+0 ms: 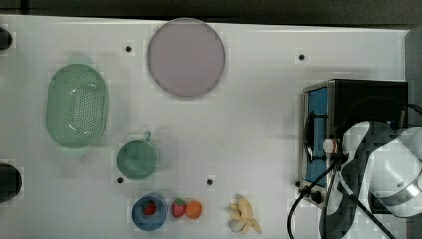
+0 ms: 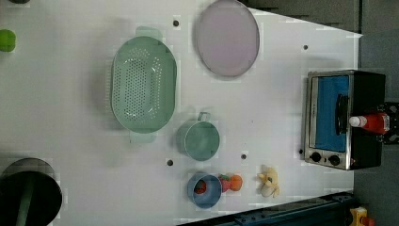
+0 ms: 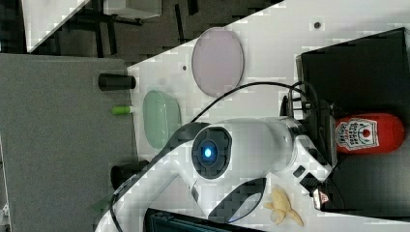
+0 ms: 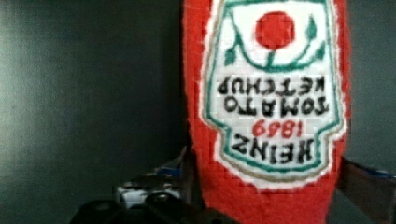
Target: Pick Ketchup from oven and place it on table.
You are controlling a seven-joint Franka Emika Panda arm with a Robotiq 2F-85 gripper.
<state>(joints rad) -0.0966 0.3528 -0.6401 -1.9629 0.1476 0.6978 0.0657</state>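
Note:
The ketchup, a red squeeze bottle with a white-and-red label, lies on its side on the flat black top of the oven. In the top view its white cap points toward the oven's front edge, above the blue glass door. My gripper is shut on the ketchup near its neck end, one finger pressed against each side. In the right view the gripper covers the cap end. The white table spreads out from the oven's front.
On the table stand a lilac plate, a green colander, a green cup, a blue bowl holding a strawberry, another strawberry, an orange and a banana. Black cables hang beside the oven.

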